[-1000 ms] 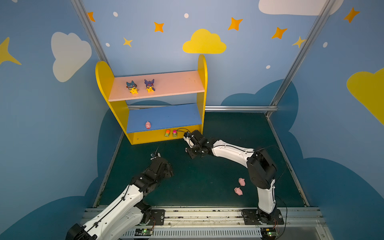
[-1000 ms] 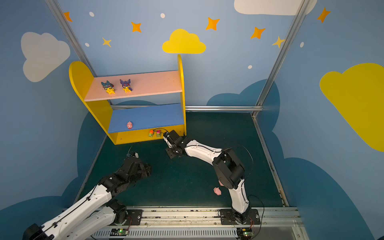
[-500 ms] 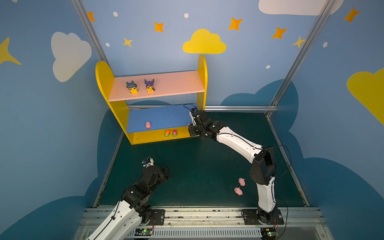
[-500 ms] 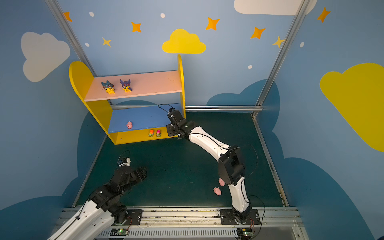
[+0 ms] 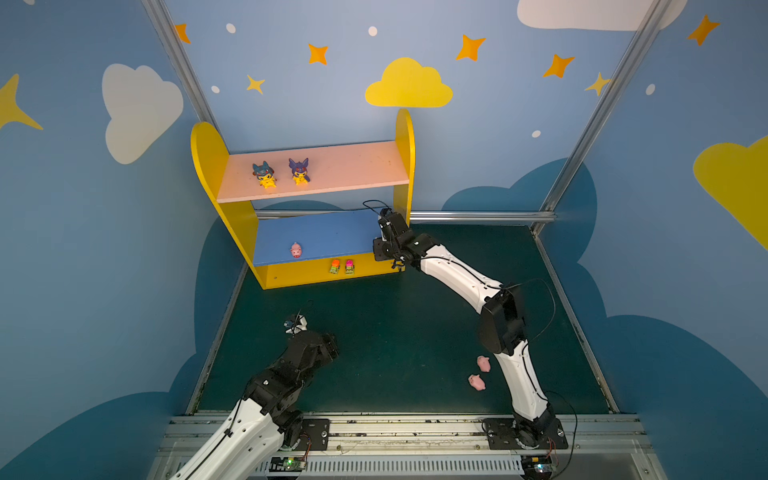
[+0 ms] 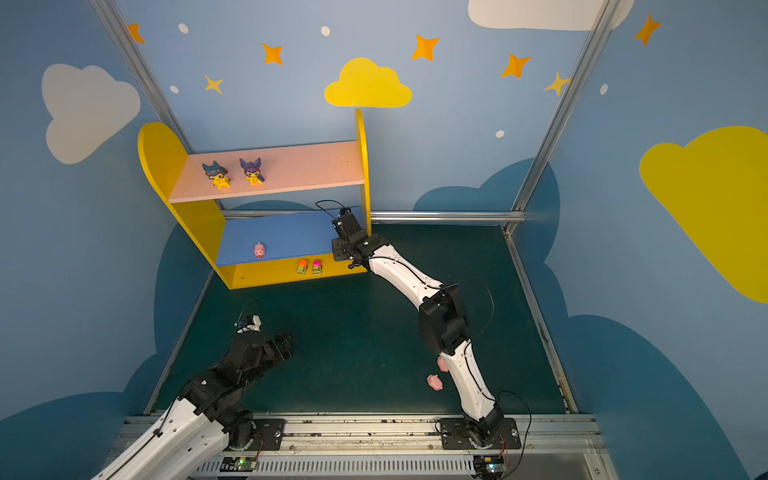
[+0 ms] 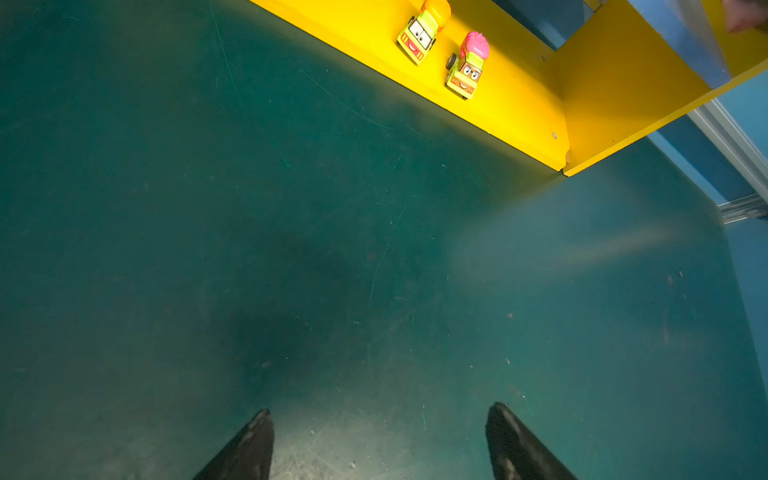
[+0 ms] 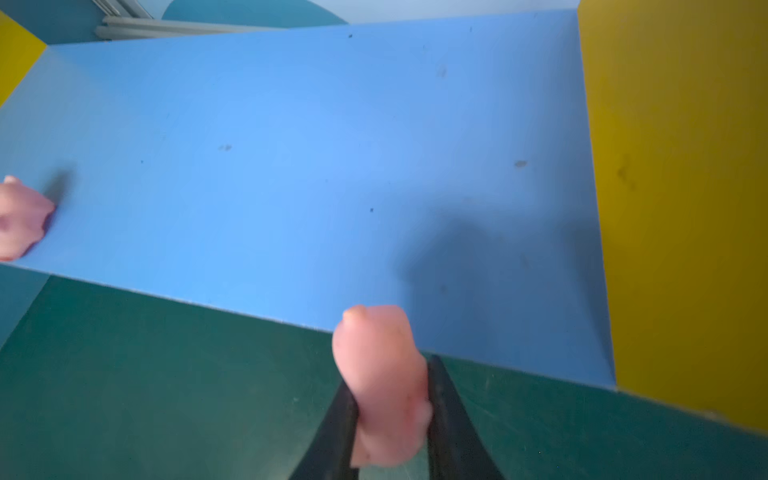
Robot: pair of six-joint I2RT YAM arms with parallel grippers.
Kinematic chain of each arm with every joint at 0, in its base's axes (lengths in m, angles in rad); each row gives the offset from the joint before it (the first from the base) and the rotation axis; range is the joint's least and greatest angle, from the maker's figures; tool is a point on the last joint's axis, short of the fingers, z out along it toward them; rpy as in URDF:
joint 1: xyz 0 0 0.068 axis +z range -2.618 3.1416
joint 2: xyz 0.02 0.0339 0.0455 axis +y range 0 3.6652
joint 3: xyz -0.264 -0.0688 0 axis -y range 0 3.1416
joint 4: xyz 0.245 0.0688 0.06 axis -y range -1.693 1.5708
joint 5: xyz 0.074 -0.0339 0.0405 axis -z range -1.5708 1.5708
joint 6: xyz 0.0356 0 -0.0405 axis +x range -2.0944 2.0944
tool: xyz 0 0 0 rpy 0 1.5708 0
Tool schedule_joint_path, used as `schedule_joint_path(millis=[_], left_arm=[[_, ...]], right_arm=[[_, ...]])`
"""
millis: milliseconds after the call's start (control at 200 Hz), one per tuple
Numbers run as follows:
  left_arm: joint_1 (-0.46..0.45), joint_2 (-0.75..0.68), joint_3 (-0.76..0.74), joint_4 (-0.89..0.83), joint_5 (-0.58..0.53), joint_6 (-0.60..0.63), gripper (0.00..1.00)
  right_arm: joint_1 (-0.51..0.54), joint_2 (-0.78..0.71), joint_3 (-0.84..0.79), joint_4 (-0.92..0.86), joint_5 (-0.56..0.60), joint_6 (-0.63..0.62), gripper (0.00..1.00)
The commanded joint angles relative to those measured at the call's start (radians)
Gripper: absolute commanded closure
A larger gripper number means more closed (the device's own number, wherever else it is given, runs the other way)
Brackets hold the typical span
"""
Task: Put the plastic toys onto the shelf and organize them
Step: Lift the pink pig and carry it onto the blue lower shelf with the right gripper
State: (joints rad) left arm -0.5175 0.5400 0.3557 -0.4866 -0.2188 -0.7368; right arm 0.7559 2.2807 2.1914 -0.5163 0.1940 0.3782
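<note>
Right pincer (image 8: 390, 376) brought pig (image 8: 378, 345) over blue shelf board (image 8: 291, 145).

Four pink pigs (image 5: 295, 250) (image 5: 483, 363) (image 5: 476, 381) (image 8: 382, 386) are counted, two toy cars (image 5: 335, 266) (image 5: 349, 266), two hooded yellow figurines (image 5: 264, 174) (image 5: 299, 171), and one two-tier shelf (image 5: 208, 153).

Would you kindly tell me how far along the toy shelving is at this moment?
Done: both hooded figurines on the pink board, one pig on the blue board, both cars on the yellow base. In hand: the right tool is shut on another pig at the blue board's front edge. Left: two floor pigs; the left tool is open, empty.
</note>
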Motion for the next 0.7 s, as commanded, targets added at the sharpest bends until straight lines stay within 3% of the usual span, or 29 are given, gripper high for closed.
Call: schedule_joint_path(millis=[0,691], left_arm=[[0.003,0.007,0.036,0.012,-0.014,0.017,0.2],[0.002,0.011,0.068,-0.003,-0.011,0.022,0.2]], right_arm=[[-0.021,0.038,0.075,-0.032,0.003,0.016,0.76],[-0.058,0.138,0.188,-0.054,-0.01,0.044,0.7]])
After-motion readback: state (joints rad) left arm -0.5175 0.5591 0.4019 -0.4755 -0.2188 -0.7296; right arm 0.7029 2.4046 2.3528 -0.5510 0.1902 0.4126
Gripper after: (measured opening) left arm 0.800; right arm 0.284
